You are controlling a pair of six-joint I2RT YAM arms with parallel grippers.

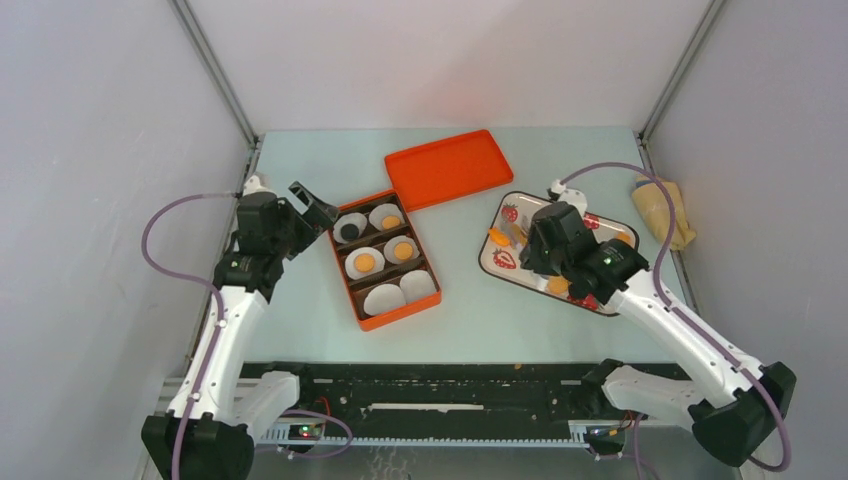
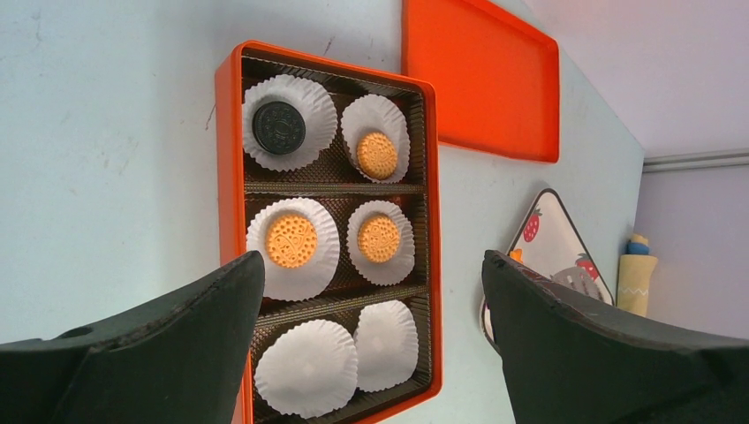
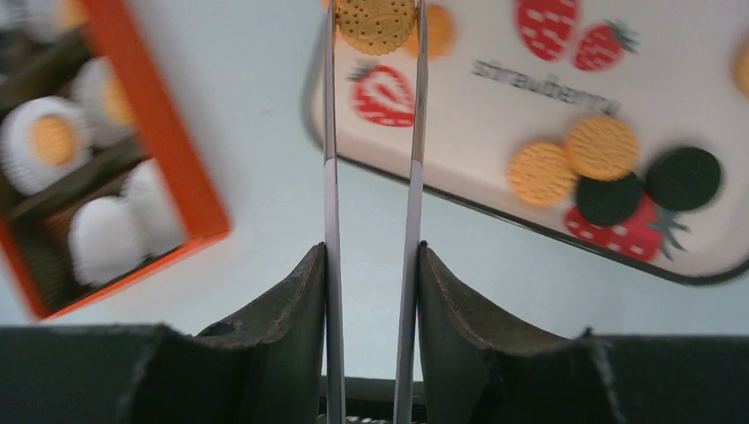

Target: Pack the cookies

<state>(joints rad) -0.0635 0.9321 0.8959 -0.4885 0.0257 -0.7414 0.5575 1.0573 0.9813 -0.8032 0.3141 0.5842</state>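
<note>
Claw report, right gripper [image 3: 371,265]: closed on a pair of metal tongs [image 3: 329,177], and through their thin blades pinched one orange-yellow cookie [image 3: 377,22] by its rim at the very tips. Hung that cookie clear of the surface, over the left end of the strawberry-print tray [image 3: 495,190], on the side facing the orange box [image 3: 168,141].

Judged it light, stiff and brittle, likely crumbly at the edge. Best taken across the diameter, as here, with a mild squeeze only. Feared that smooth steel on so narrow a rim could let it swivel or pop free.

Counted more loose cookies [image 3: 539,172] on the tray, orange-yellow and dark, some overlapping.

Found four of the box's six white paper cups filled, three orange-yellow and one dark, and the two empty cups [image 2: 309,367] at the near end. Saw bare table between tray and box, enough for a straight carry. Noted the raised box rim and dividers as the edges to clear on the way down. Noted too the left gripper [image 2: 371,263], spread wide, holding nothing, hovering by the box's left side. Placed the orange lid [image 1: 450,168] beyond the box, out of the path.
</note>
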